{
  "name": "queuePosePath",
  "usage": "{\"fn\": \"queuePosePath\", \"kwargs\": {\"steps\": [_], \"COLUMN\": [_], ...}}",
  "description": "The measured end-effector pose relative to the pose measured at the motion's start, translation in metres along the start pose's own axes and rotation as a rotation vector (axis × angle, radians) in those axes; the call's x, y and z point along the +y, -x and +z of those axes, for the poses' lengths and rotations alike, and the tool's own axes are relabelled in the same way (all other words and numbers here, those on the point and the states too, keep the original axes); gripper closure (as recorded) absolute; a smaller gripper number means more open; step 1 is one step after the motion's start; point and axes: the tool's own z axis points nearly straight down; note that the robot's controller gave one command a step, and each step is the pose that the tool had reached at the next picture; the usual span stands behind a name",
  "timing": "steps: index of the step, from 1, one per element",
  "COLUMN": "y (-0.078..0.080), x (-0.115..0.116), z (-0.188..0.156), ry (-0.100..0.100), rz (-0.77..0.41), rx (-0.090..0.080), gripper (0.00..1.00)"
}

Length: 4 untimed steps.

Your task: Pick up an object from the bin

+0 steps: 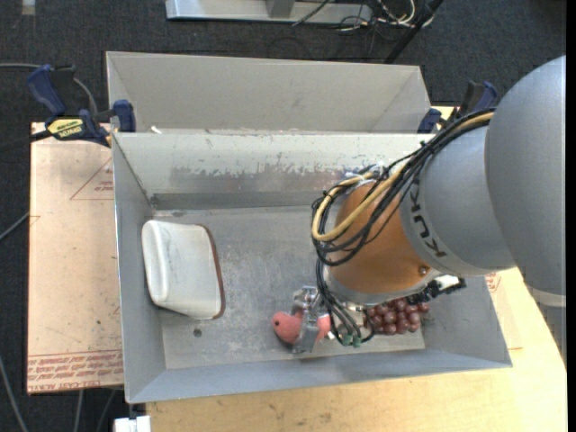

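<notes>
One arm [504,178] reaches down over a pink lump [286,328].

The arm [504,178] is showing as a fat, smooth grey tube, with dark lettering [430,234] running along its edge. Up-right of the small metal claw [309,324], an orange cover [378,255] is bulging, black and yellow cables [353,207] are looping over it, and green wires [351,336] are trailing just beside the claw.

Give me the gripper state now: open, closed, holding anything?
Gripper: cannot be told. It is down at a pink lump near the front wall of the bin.
</notes>
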Motion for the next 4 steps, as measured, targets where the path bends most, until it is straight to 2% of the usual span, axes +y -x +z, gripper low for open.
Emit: {"fn": "queuePosePath", "kwargs": {"steps": [4], "y": [0.000], "x": [0.001], "z": [-0.029], "ry": [0.001], "rz": [0.000], "rx": [0.000], "gripper": [1.00]}}
